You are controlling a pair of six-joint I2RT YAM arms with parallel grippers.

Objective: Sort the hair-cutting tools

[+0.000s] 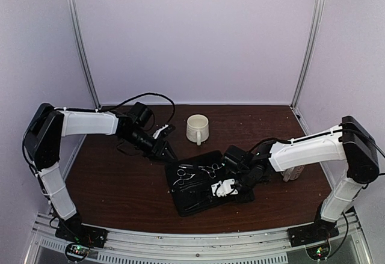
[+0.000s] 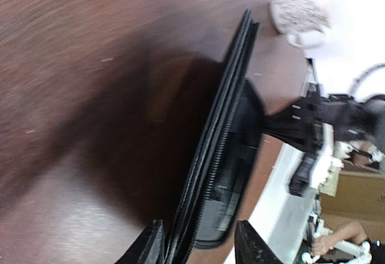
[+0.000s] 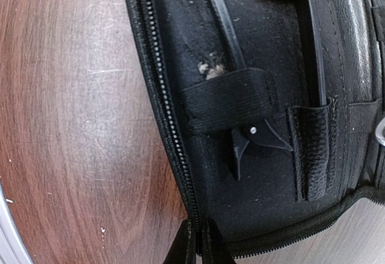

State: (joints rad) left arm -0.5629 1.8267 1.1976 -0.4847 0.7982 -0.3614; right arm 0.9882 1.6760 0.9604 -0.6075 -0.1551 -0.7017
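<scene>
The scissors (image 1: 183, 177) lie in the open black case (image 1: 198, 207) near the table's (image 1: 108, 186) front edge. Right gripper (image 3: 198, 246) pinches the case rim; left gripper (image 2: 195, 243), apart, should steady the far edge.

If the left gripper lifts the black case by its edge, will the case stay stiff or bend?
The case would probably flex a little: it is thin, leather-like and zippered. Lying open, it may hinge shut. The scissors inside add some weight and could slide.

Overhead view; wrist close-ups sharing case (image 1: 204, 183).
</scene>
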